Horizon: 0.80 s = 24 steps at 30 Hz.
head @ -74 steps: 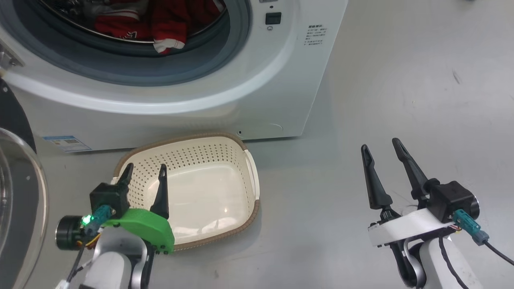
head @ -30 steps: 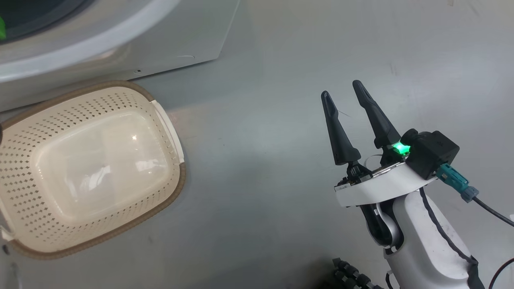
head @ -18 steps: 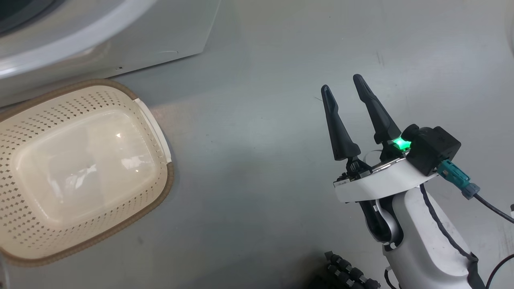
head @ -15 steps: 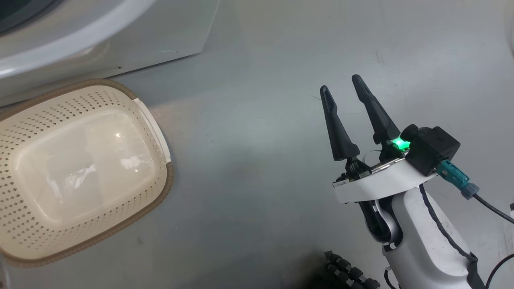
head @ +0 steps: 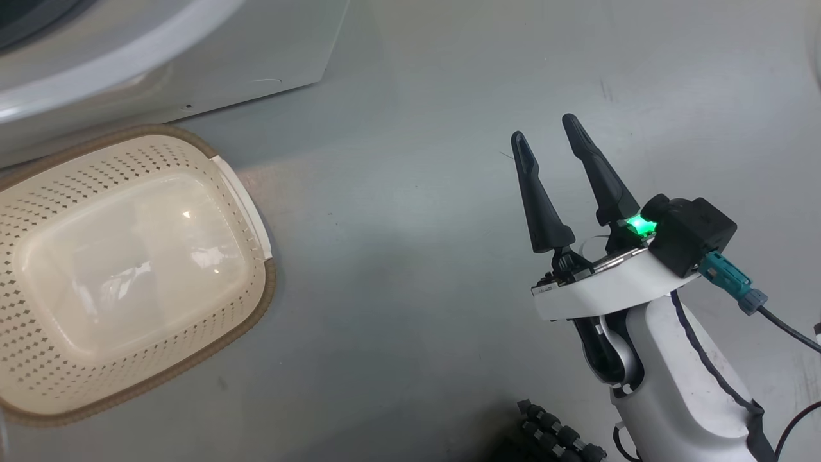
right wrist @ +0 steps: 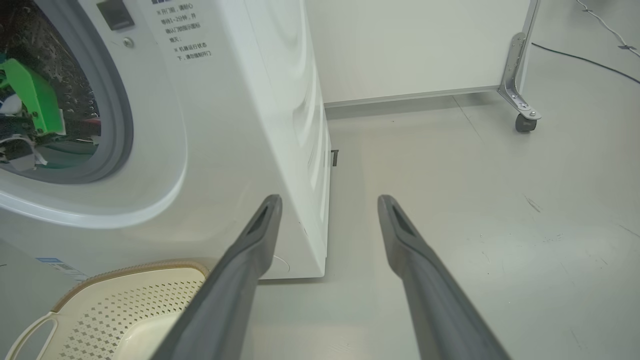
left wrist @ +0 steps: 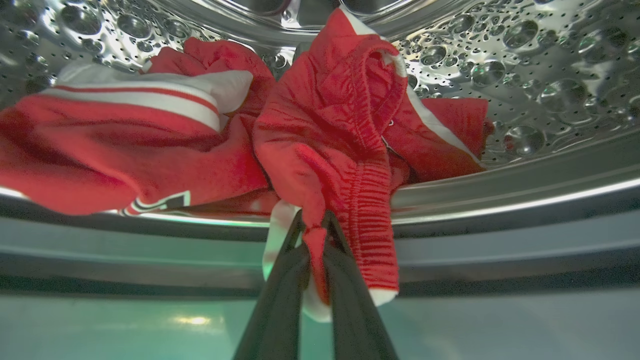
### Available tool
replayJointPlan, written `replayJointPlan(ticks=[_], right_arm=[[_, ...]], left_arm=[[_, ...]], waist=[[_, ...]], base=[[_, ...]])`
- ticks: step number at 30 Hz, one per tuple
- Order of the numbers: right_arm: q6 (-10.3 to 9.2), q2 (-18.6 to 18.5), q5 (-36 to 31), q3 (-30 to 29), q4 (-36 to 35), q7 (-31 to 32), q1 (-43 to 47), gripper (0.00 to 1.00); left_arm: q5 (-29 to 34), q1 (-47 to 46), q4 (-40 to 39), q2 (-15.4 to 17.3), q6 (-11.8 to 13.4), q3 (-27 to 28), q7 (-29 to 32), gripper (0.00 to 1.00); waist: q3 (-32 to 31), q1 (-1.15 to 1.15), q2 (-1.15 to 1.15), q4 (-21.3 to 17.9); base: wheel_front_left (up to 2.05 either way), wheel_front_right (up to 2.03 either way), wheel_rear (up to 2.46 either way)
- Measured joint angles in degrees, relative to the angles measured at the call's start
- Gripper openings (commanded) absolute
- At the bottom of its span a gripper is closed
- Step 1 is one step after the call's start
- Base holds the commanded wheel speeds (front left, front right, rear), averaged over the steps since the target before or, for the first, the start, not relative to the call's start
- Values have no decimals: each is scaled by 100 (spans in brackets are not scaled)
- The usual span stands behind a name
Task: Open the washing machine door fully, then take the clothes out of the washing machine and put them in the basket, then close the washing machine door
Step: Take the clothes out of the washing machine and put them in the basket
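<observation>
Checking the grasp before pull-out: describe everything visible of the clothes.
The clothes are bright red fabric with white stripes and trim, crumpled in a heap low in the steel drum. One piece with a gathered elastic edge droops over the drum's lip toward the grey gasket. The left tool is shut on that hanging fold, pinching red cloth. The rest lies loose behind it.
</observation>
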Motion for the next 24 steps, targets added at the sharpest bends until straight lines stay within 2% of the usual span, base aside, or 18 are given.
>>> replayJointPlan(ticks=[10, 24], right_arm=[[-44, -1, -47, -105, 7, 0, -55, 100], [-45, -1, -279, -178, 58, 0, -53, 100]], left_arm=[[142, -47, -22, -4, -127, -167, -321, 0], [205, 300, -287, -257, -223, -280, -1303, 0]], waist=[[-26, 0, 0, 80], [-252, 0, 0, 310]], base=[[0, 0, 0], [0, 0, 0]])
